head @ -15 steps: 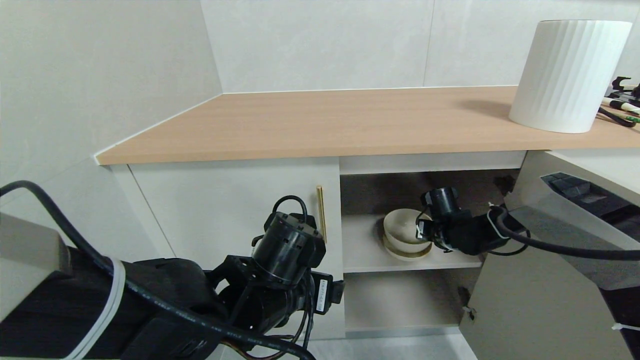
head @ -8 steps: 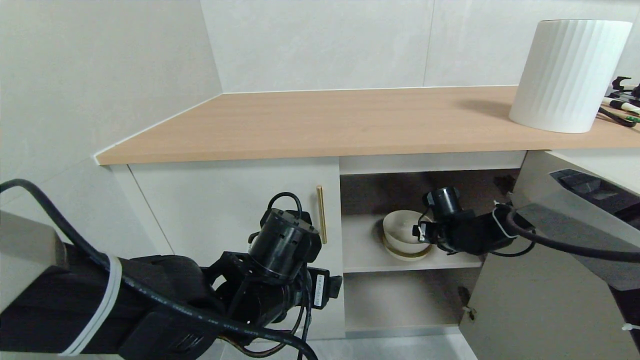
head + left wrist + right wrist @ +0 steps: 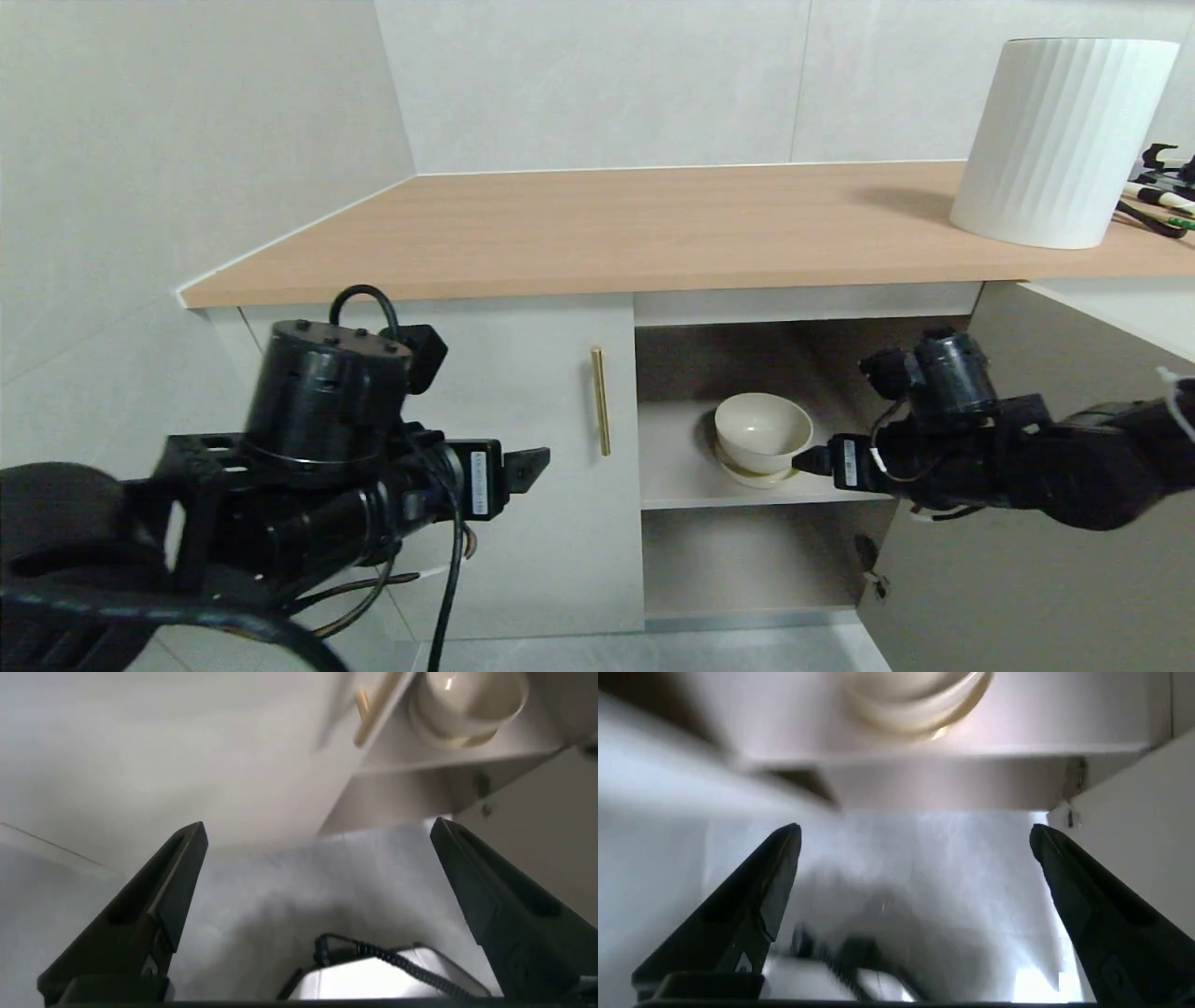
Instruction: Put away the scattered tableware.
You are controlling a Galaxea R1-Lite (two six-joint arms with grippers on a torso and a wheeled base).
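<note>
A cream bowl (image 3: pixel 763 429) sits on a cream plate (image 3: pixel 758 473) on the upper shelf (image 3: pixel 674 471) of the open cabinet. The same bowl (image 3: pixel 469 700) shows in the left wrist view, and the bowl (image 3: pixel 913 693) lies beyond my right fingers in the right wrist view. My right gripper (image 3: pixel 808 460) is open and empty, just outside the shelf's front edge, right of the bowl. My left gripper (image 3: pixel 523 469) is open and empty, in front of the shut left cabinet door (image 3: pixel 448 448).
The right cabinet door (image 3: pixel 1027 523) stands open beside my right arm. A brass handle (image 3: pixel 600 399) runs down the shut door's edge. On the wooden countertop (image 3: pixel 607 229) stand a white ribbed cylinder (image 3: pixel 1064 140) and some utensils (image 3: pixel 1162 191) at far right. The lower shelf (image 3: pixel 747 560) holds nothing.
My right gripper has drawn back out of the cabinet, away from the bowl, which stays on the plate. My left arm has swung up and to the left.
</note>
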